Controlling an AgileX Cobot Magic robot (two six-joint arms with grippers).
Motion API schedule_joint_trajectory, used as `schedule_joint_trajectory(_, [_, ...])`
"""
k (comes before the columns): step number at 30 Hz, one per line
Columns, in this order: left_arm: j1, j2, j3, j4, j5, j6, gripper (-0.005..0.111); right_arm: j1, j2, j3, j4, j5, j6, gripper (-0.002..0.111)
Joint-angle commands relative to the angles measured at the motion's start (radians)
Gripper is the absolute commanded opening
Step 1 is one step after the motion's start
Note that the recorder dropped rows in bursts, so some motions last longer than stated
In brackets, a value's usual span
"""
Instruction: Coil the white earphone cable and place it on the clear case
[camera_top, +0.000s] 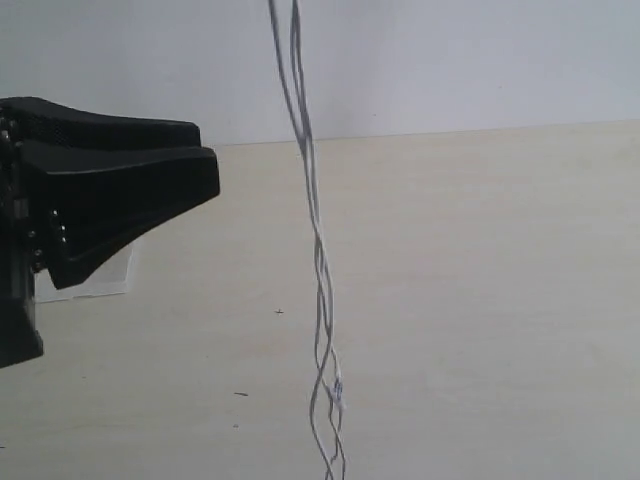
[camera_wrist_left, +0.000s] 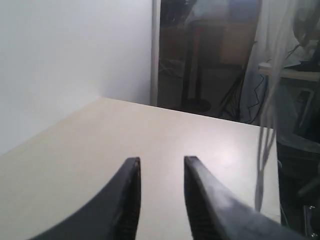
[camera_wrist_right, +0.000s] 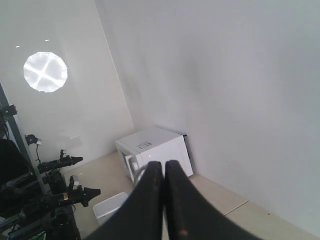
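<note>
The white earphone cable (camera_top: 318, 250) hangs as several thin strands from above the exterior view down past its lower edge, with a tiny inline piece (camera_top: 338, 390) low on it. My left gripper (camera_top: 208, 150) stands open to the left of the cable, apart from it. In the left wrist view this gripper (camera_wrist_left: 162, 160) holds nothing, and the cable (camera_wrist_left: 262, 150) shows blurred off to one side. A corner of the clear case (camera_top: 110, 275) peeks out on the table behind the left gripper. My right gripper (camera_wrist_right: 164, 162) is shut, raised out of the exterior view; faint white strands (camera_wrist_right: 140, 171) show beside its fingers.
The pale wooden table (camera_top: 480, 300) spreads under the hanging cable, with a white wall behind it. The left wrist view shows the table's far edge (camera_wrist_left: 200, 112) and dark room clutter beyond. A white box (camera_wrist_right: 150, 150) stands on the table far below the right gripper.
</note>
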Motion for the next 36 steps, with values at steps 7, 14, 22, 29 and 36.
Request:
schedule_joint_trajectory(7, [-0.004, 0.037, -0.001, -0.012, -0.182, 0.003, 0.046, -0.004, 0.001, -0.002, 0.004, -0.020, -0.016, 0.000])
schedule_joint_trajectory(14, [-0.004, 0.037, -0.001, -0.012, -0.208, -0.003, 0.046, -0.004, 0.003, -0.002, 0.049, -0.032, -0.069, 0.000])
schedule_joint_trajectory(22, [-0.004, 0.035, -0.001, -0.004, -0.096, -0.003, 0.046, -0.004, 0.004, -0.002, 0.038, 0.000, -0.072, 0.000])
schedule_joint_trajectory(29, [-0.004, -0.028, -0.001, 0.035, -0.100, -0.050, 0.046, -0.004, 0.006, -0.002, 0.011, 0.002, -0.072, 0.000])
schedule_joint_trajectory(36, [-0.004, -0.031, -0.001, 0.132, -0.129, -0.129, 0.046, -0.004, 0.030, -0.002, 0.013, 0.002, -0.072, 0.000])
